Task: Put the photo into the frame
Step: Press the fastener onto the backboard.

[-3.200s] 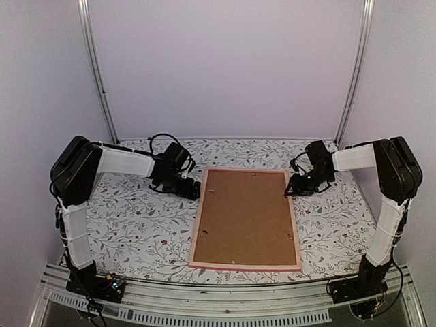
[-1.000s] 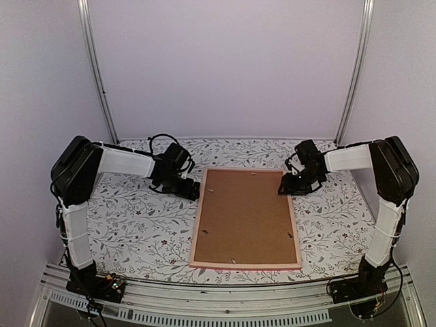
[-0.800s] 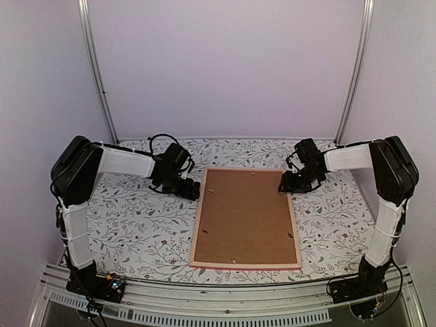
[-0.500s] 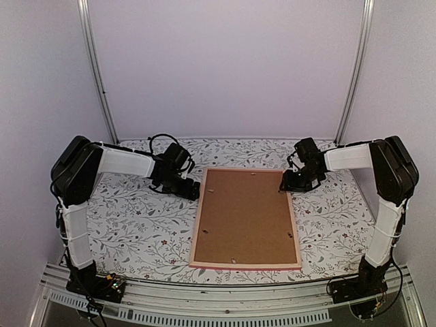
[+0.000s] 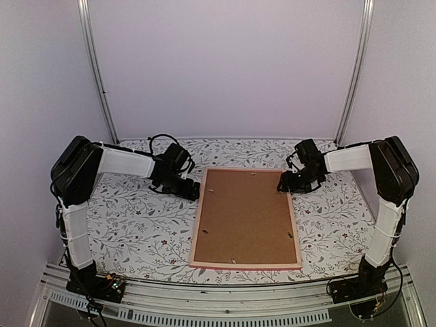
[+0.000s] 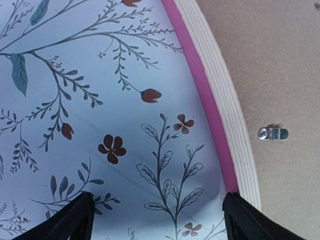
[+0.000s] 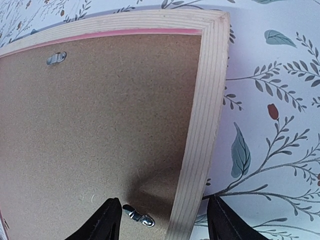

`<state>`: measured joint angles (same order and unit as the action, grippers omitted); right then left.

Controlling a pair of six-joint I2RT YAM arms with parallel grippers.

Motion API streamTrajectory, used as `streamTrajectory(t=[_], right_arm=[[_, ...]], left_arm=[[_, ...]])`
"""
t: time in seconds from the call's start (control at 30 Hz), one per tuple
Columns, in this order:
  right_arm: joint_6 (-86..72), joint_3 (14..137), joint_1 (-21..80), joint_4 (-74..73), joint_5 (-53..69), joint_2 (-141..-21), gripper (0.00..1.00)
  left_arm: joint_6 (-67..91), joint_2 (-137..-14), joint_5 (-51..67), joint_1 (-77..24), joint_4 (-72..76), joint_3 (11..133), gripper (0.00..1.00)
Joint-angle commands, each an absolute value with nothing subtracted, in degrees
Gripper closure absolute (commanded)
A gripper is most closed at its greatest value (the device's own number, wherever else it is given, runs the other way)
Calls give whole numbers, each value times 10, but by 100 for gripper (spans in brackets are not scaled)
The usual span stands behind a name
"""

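Observation:
The pink-edged frame (image 5: 245, 266) lies face down on the floral cloth with a brown backing board (image 5: 245, 214) set in it. The photo is hidden. My left gripper (image 5: 193, 192) hovers open just outside the frame's left rail (image 6: 220, 95), near the far left corner. In the left wrist view the gripper (image 6: 157, 220) has only cloth between its fingers. My right gripper (image 5: 283, 185) is low at the far right corner. There it (image 7: 165, 220) stands open astride the right rail (image 7: 205, 110), with one finger over the board (image 7: 100, 125) and one over the cloth.
Small metal turn clips sit on the board: one (image 7: 138, 216) beside my right gripper's inner finger, one (image 7: 56, 58) near the far rail, one (image 6: 273, 133) by the left rail. Metal posts (image 5: 95, 75) rise at the back corners. White walls enclose the table.
My right gripper has moved left from beside the frame to over its right rail at the far corner. The left arm and the frame have not moved.

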<state>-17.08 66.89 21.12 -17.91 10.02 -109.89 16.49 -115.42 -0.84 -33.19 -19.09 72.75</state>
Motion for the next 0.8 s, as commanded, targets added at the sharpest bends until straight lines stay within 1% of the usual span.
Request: streamTrajectory(t=[0.0, 0.2, 0.37, 0.77], right_arm=[[-159, 658, 217, -170, 98, -1083, 38], [-148, 645, 220, -162, 93, -1079, 38], [-138, 642, 221, -165, 83, -1083, 40], [-162, 665, 220, -182, 65, -1100, 55]], left_arm=[[162, -1158, -4, -328, -186, 717, 8], [164, -1158, -4, -328, -186, 716, 8], [164, -1159, -4, -328, -186, 717, 8], [165, -1156, -4, -328, -186, 715, 8]])
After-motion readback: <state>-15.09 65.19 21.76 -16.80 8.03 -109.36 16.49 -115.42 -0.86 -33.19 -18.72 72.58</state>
